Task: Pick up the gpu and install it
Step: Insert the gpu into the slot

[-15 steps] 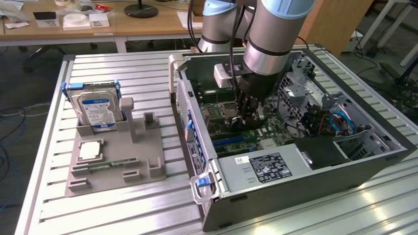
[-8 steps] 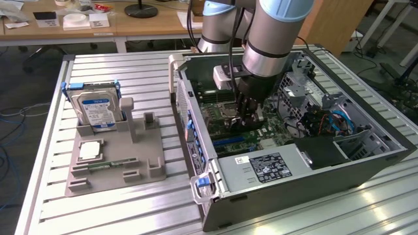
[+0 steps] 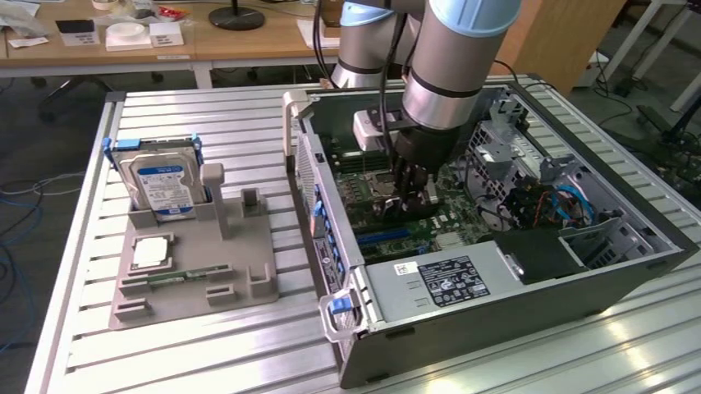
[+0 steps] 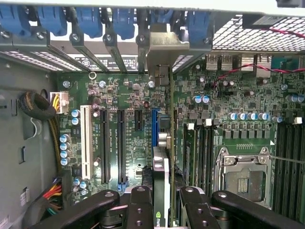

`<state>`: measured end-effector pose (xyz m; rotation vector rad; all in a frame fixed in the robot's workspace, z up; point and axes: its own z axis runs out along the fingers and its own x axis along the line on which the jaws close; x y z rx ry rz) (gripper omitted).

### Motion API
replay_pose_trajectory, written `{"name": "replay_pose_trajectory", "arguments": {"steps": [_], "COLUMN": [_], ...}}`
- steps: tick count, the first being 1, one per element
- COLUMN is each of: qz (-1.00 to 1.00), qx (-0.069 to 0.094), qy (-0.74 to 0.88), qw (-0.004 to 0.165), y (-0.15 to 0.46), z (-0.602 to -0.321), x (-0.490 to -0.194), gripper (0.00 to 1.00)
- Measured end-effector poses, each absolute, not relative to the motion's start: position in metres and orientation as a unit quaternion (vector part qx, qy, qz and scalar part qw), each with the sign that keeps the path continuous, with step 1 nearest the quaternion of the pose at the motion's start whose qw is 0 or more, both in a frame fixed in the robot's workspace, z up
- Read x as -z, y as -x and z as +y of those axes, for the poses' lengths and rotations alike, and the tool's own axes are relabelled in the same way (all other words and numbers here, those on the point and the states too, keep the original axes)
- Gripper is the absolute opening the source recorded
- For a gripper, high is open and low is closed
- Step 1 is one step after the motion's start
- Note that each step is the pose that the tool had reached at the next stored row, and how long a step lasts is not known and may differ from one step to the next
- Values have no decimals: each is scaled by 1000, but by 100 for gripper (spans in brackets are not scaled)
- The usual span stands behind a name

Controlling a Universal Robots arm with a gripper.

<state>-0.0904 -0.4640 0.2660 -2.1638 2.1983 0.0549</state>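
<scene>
1. The jaws are partly closed, pinching the gpu edge-on inside the PC case, right over the blue slot.
2. Doing this well likely means holding the card upright, lining its bracket up with the rear opening, and pressing evenly.

A blue-labelled hard drive stands upright in a gray holder.

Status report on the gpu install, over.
Fingers shut on gpu, inside computer case. Edge-on over blue slot; seating unclear. Cable bundle well aside.
</scene>
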Motion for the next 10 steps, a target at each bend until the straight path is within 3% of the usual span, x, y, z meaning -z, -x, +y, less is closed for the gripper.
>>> {"name": "replay_pose_trajectory", "arguments": {"steps": [10], "qz": [712], "qx": [-17], "qy": [701], "qw": [28], "y": [92], "z": [-465], "x": [-266], "gripper": [27]}}
